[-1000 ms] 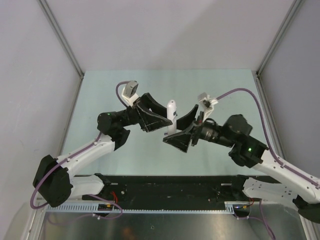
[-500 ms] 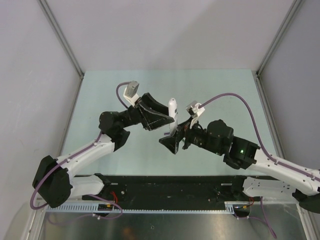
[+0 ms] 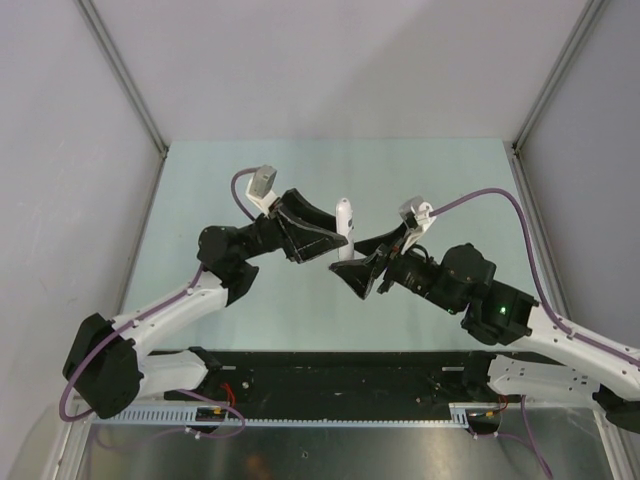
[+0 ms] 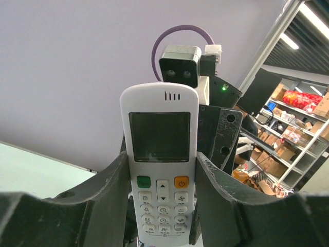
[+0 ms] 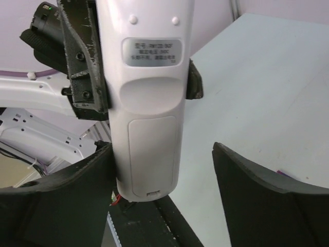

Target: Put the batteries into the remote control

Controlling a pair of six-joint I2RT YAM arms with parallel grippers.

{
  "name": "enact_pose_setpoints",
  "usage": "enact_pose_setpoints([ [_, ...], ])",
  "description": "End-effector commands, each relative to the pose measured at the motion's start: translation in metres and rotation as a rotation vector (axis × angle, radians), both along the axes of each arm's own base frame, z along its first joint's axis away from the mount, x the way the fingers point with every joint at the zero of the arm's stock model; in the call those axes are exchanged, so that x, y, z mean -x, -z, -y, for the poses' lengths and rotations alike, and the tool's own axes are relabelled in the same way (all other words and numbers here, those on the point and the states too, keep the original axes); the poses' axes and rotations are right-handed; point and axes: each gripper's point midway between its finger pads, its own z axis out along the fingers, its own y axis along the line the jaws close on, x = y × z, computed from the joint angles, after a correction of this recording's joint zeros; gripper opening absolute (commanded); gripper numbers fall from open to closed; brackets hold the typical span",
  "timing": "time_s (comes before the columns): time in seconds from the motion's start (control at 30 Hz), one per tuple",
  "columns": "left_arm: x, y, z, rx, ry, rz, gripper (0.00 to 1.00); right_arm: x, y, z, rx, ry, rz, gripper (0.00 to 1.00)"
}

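My left gripper [image 3: 335, 243] is shut on the remote control [image 3: 344, 222] and holds it upright above the table. In the left wrist view the white remote [image 4: 160, 154] shows its display and buttons between my two fingers [image 4: 103, 206]. My right gripper [image 3: 362, 268] is open at the remote's lower end. In the right wrist view the remote's back [image 5: 151, 103] shows a label and a closed battery cover. It sits close against my right gripper's [image 5: 162, 193] left finger [image 5: 56, 200], with a wide gap to the other finger. No battery shows clearly in any view.
The pale green table [image 3: 450, 180] lies below both arms, with grey walls on three sides. A black rail [image 3: 330, 370] runs along the near edge. Purple cables arc over both wrists. The left gripper's fingers [image 5: 82, 62] flank the remote in the right wrist view.
My right gripper swung left toward the remote, then drew back right, ending slightly lower; its jaws stay open. My left gripper kept the remote nearly still.
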Motion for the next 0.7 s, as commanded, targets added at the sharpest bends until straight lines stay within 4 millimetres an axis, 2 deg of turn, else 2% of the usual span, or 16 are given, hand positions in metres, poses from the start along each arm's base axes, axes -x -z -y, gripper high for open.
enact_pose_setpoints([
  [0.0, 0.012, -0.017, -0.009, 0.047, -0.001, 0.058, 0.00, -0.005, -0.010, -0.003, -0.030, 0.011, 0.034, 0.74],
  [0.13, 0.012, -0.016, -0.008, 0.043, 0.006, 0.052, 0.00, -0.004, -0.006, -0.004, -0.017, -0.001, 0.027, 0.64],
  [0.17, 0.012, -0.016, -0.009, 0.044, 0.004, 0.053, 0.00, -0.005, -0.006, -0.003, -0.017, 0.002, 0.030, 0.56],
  [0.2, 0.011, -0.015, -0.008, 0.043, 0.001, 0.048, 0.02, -0.004, -0.007, -0.003, -0.017, 0.000, 0.030, 0.51],
  [0.23, 0.011, -0.014, -0.008, 0.042, 0.001, 0.048, 0.09, -0.004, -0.009, -0.002, -0.019, 0.001, 0.038, 0.46],
  [0.27, 0.010, -0.011, -0.007, 0.037, 0.000, 0.043, 0.24, -0.004, -0.009, -0.001, -0.017, 0.001, 0.042, 0.35],
  [0.3, 0.009, -0.010, -0.007, 0.033, -0.001, 0.045, 0.61, -0.003, -0.010, 0.000, -0.017, 0.000, 0.048, 0.28],
  [0.33, 0.009, -0.009, -0.007, 0.031, -0.001, 0.041, 0.74, -0.003, -0.008, 0.001, 0.000, 0.000, 0.052, 0.21],
  [0.37, 0.008, -0.005, -0.006, 0.023, -0.001, 0.037, 0.91, -0.003, -0.006, 0.003, 0.015, 0.007, 0.049, 0.00],
  [0.4, 0.006, -0.004, -0.007, 0.020, -0.007, 0.037, 0.99, -0.002, -0.013, 0.005, 0.017, 0.008, 0.055, 0.00],
  [0.47, 0.003, -0.001, -0.007, 0.001, -0.007, 0.037, 1.00, -0.003, -0.003, 0.010, 0.079, 0.023, 0.048, 0.00],
  [0.5, -0.005, 0.001, -0.011, -0.005, -0.030, 0.033, 1.00, -0.002, -0.006, 0.013, 0.088, 0.032, 0.049, 0.00],
  [0.53, -0.010, 0.004, -0.012, -0.019, -0.040, 0.022, 1.00, 0.000, 0.004, 0.017, 0.133, 0.035, 0.032, 0.00],
  [0.6, -0.022, 0.006, -0.016, -0.034, -0.086, 0.021, 1.00, -0.007, 0.011, 0.026, 0.173, 0.100, 0.014, 0.00],
  [0.63, -0.030, 0.017, -0.013, -0.088, -0.106, -0.031, 1.00, -0.006, 0.019, 0.030, 0.215, 0.112, 0.000, 0.00],
  [0.67, -0.037, 0.016, -0.012, -0.108, -0.138, -0.035, 1.00, -0.011, 0.023, 0.034, 0.238, 0.153, -0.006, 0.00],
])
